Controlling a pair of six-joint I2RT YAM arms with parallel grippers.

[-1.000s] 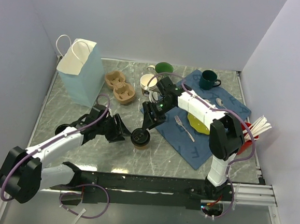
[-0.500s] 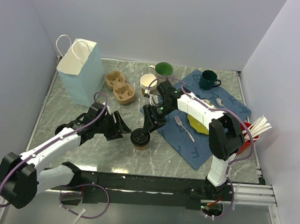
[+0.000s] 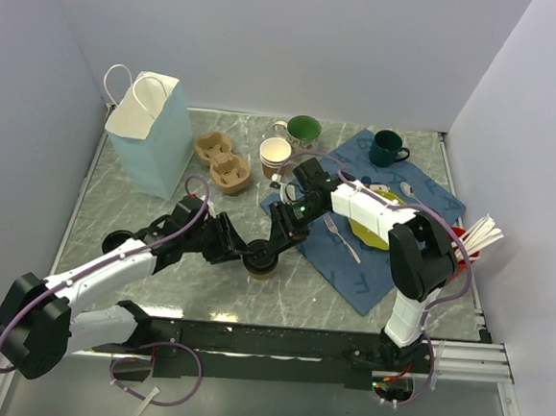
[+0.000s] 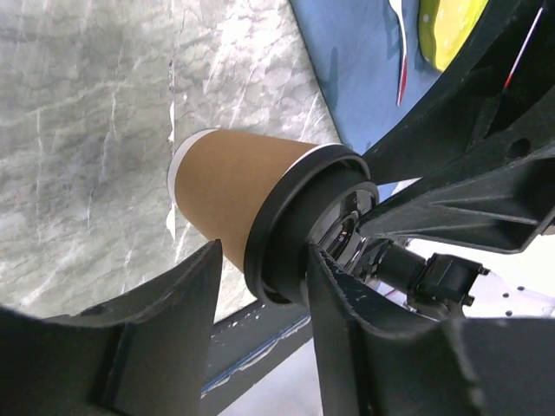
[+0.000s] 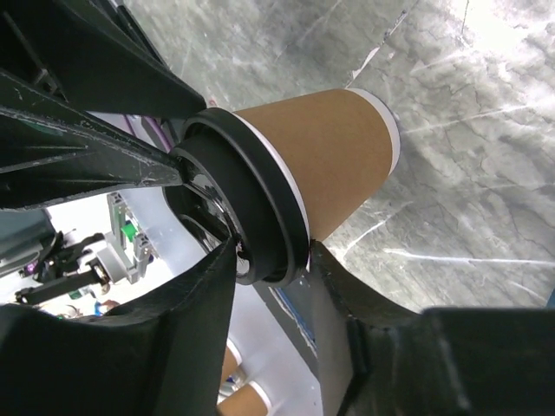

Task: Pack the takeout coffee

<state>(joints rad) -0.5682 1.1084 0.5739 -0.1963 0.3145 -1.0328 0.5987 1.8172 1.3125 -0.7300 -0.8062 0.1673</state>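
Observation:
The takeout coffee (image 3: 261, 260), a brown paper cup with a black lid, stands on the marble table near the front centre. My left gripper (image 3: 244, 254) reaches it from the left. In the left wrist view one finger lies on the lid (image 4: 295, 217), the other tip touches the cup wall (image 4: 225, 191) just under the rim. My right gripper (image 3: 275, 244) comes from the upper right. Its fingers (image 5: 217, 295) pinch the lid's rim (image 5: 260, 217), one on the lid top, one under the rim against the cup (image 5: 329, 147).
A light blue paper bag (image 3: 148, 145) stands at the back left, with a cardboard cup carrier (image 3: 222, 162) beside it. A stack of lidless cups (image 3: 275, 155), two green mugs (image 3: 303, 128) (image 3: 387, 147), a blue cloth (image 3: 403, 266) with yellow plate (image 3: 368, 230) and fork (image 3: 341, 237) lie right.
My left gripper moved right up to the cup and narrowed onto it. My right gripper came down and forward and closed on the lid's rim. The cup stayed in place.

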